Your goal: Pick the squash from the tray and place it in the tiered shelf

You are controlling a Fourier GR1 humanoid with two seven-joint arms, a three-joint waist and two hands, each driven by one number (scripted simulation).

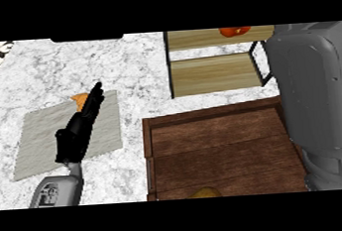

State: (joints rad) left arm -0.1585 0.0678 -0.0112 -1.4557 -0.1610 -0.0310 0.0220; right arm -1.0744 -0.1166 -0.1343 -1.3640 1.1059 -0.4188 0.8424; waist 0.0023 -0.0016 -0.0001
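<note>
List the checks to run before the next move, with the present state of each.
1. Squash in the tray: ok, a yellowish piece shows at the lower edge.
2. Tiered shelf has a bare board: ok.
3. Red item on the upper board: keep clear.
4. Left hand open over the grey mat: ok.
5. Right hand: cannot tell, only the grey forearm shows.

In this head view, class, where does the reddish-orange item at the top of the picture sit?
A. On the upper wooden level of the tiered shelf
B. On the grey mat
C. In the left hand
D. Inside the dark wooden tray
A: the reddish-orange item rests on the upper wooden board of the tiered shelf, far from the dark wooden tray.
</note>
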